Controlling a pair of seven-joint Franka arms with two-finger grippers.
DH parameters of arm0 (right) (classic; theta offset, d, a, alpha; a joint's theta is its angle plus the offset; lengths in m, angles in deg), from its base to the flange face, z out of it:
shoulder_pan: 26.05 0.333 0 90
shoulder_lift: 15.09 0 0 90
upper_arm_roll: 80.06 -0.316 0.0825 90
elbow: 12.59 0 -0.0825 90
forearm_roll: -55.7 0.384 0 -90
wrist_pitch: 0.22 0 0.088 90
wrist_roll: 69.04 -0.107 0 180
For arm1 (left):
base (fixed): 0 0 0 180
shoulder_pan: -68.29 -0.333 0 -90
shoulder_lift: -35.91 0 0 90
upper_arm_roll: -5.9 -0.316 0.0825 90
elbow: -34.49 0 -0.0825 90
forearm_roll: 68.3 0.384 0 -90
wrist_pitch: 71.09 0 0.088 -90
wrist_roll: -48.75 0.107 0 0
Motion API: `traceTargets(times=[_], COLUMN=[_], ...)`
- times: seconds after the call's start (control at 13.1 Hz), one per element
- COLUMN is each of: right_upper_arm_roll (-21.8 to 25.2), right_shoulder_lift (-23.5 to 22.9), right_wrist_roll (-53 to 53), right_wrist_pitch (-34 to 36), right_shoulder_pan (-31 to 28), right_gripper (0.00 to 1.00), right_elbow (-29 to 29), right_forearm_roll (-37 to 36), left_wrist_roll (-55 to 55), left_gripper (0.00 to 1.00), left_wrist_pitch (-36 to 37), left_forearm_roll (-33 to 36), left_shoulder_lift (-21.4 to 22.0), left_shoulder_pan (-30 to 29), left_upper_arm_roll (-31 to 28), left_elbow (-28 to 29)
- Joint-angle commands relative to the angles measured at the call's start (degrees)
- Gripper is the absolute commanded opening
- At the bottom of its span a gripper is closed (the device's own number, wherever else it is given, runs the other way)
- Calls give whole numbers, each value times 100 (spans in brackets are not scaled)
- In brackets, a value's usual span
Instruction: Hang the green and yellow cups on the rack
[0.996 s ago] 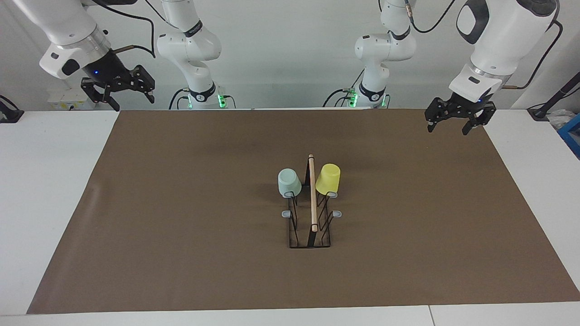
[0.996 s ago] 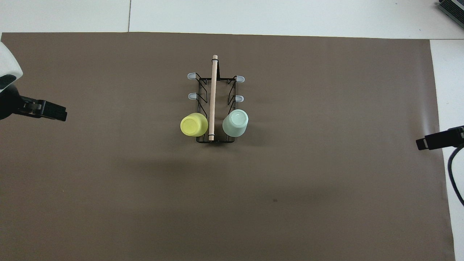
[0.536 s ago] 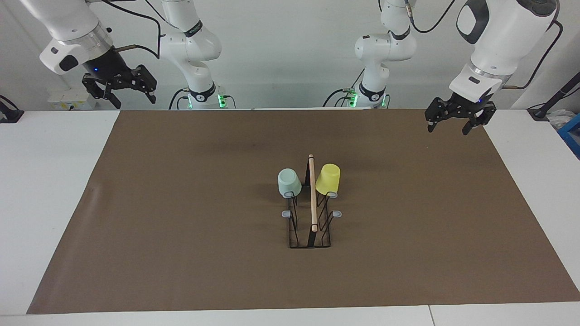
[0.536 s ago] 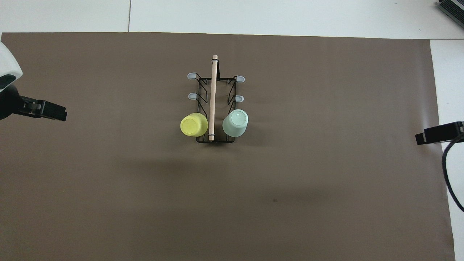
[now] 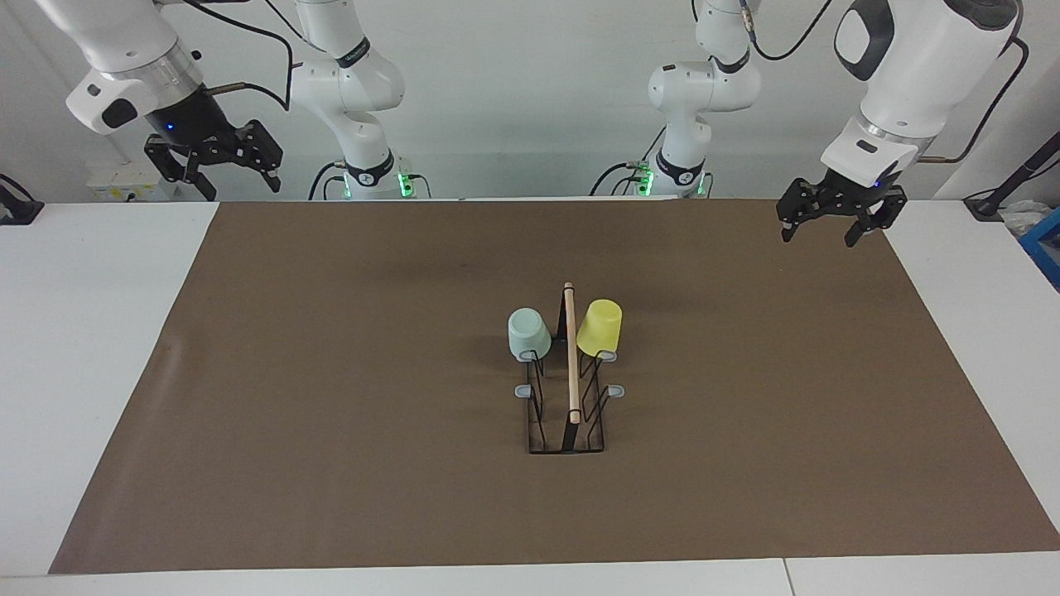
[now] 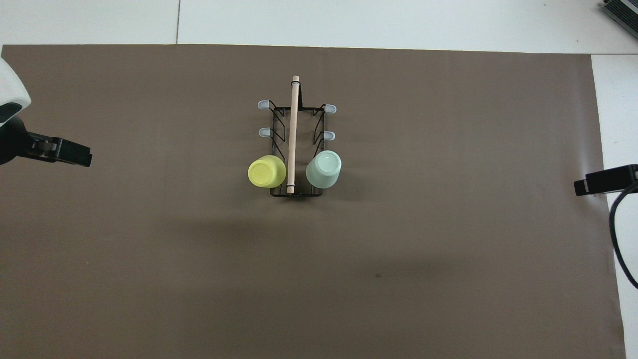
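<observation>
R. gripper (image 5: 219,164) hangs released, empty, over the table edge at the right arm's end, well apart from the rack (image 5: 568,389) mid-mat; rack's long axis runs toward/away from the robots. Green cup (image 5: 527,333) and yellow cup (image 5: 599,326) sit inverted on its robot-end prongs, so task appears done. L. gripper (image 5: 832,219) likewise released, over the brown mat (image 5: 331,414) corner; ample room all round.

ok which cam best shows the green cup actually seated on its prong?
Facing view: the green cup shows side-on, upside down, over a prong of the rack. Overhead view shows its upturned base and part of its side beside the wooden rod.
</observation>
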Motion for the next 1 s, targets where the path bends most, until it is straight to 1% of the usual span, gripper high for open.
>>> traceTargets(times=[0.0, 0.23, 0.77, 0.92], right_upper_arm_roll=[-2, -2, -29, -29], right_shoulder_lift=[26, -105, -150, -246], right_wrist_roll=[-59, -42, -50, -68], right_wrist_pitch=[-104, -323, -315, -332], right_shoulder_pan=[26, -9, -44, -18], right_gripper=[100, 100, 100, 100], right_elbow=[13, -31, -40, -49], right_forearm_roll=[-165, -157, -165, -157], left_wrist_roll=[29, 28, 29, 20], left_gripper=[100, 100, 100, 100], left_wrist_pitch=[56, 56, 56, 64], left_forearm_roll=[-66, -66, -66, -66], left_shoulder_lift=[62, 62, 62, 62], left_shoulder_pan=[41, 41, 41, 41], left_upper_arm_roll=[-65, -65, -65, -65], left_elbow=[41, 41, 41, 41])
